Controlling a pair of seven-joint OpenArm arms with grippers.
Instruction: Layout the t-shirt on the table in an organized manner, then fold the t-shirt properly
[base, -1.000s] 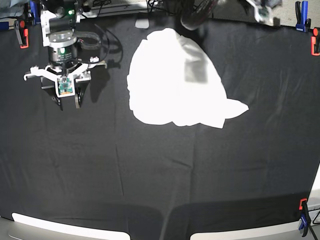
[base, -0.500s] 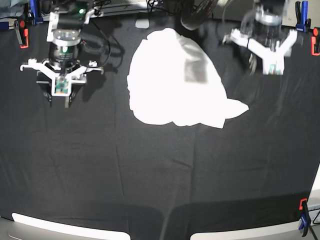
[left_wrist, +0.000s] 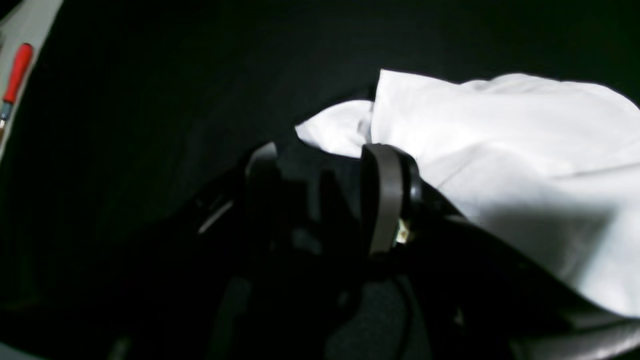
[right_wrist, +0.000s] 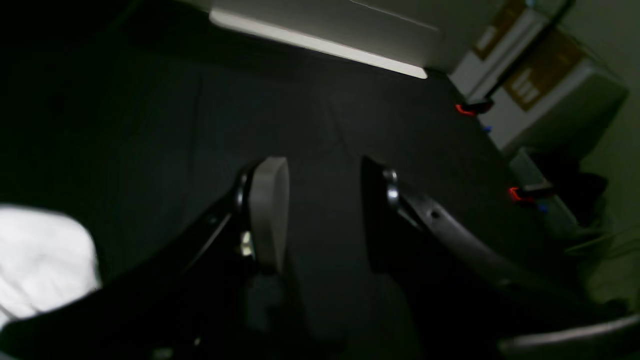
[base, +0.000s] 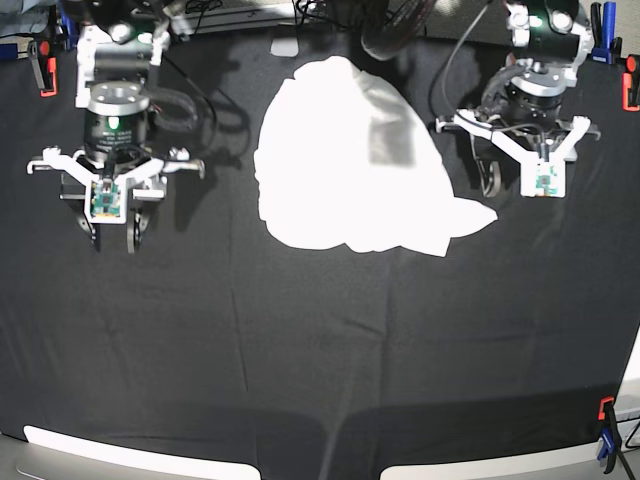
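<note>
My left tool (base: 522, 178) and right tool (base: 113, 228) both hang parted, empty. The t-shirt (base: 345, 160) looks limp and light; I'd pinch its corner (left_wrist: 325, 132).

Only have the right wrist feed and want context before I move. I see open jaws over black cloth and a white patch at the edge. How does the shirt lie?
Observer: The t-shirt is a crumpled white heap near the top middle of the base view. It is not spread flat on the table.
Operator: Right gripper near it?
Observer: No. The right gripper hangs well apart from it over bare cloth, jaws open and empty.
Operator: And the left?
Observer: The left gripper is open at the shirt's other side. A loose corner of the shirt lies just beyond its tips, and nothing is gripped.
</note>
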